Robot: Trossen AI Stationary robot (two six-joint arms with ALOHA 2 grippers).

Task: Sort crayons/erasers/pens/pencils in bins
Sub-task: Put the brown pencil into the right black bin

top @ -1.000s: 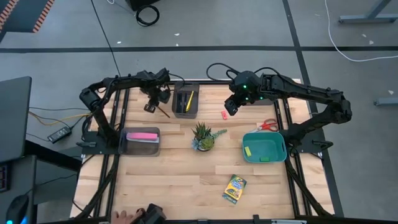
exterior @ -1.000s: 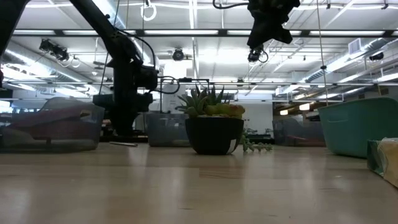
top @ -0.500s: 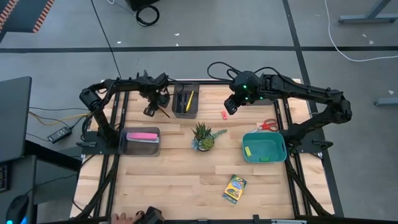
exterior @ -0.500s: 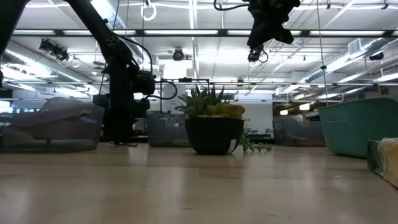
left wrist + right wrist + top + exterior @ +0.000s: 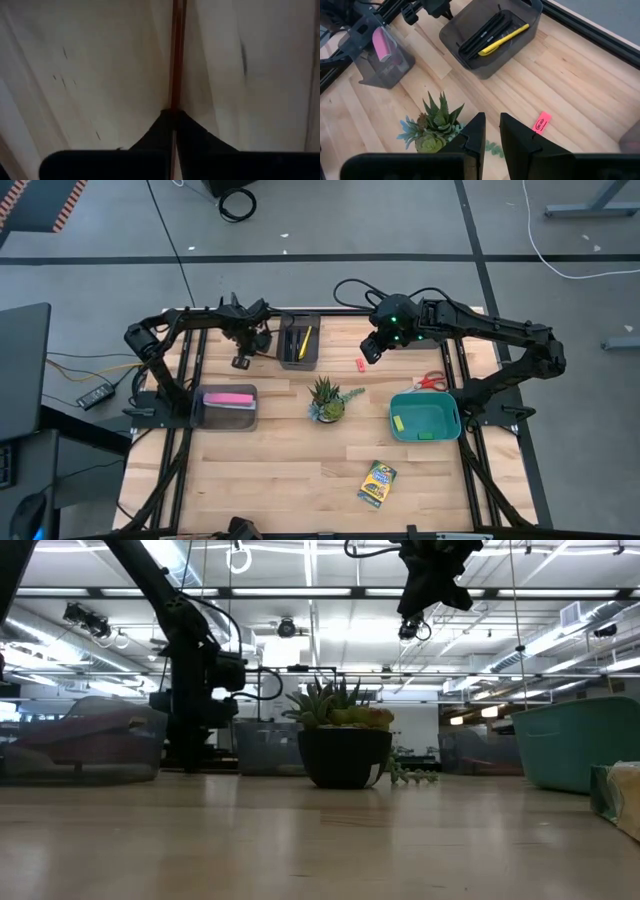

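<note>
A thin red pencil lies flat on the wooden table near its far left corner. My left gripper points down at it and is shut on it. My right gripper hangs high above the far middle of the table, its fingers a little apart with nothing between them. The dark grey bin holds black pens and a yellow pen. A pink eraser rests flat on the table. The crayon box lies near the front. My left gripper pinches the red pencil's shaft between its two fingertips, one on each side. The fingers come from above, pointing down, and lie across the pencil. The pencil lies on the table and runs on beyond the fingertips.
A grey bin at the left holds a long pink bar. A potted plant stands mid-table. The teal bin at the right holds yellow and green erasers. Red scissors lie behind it.
My left gripper has sunk to the table over the red pencil, which the high view showed beside it a second ago and the gripper now partly covers. A person's hand at the table's near edge has drawn back.
</note>
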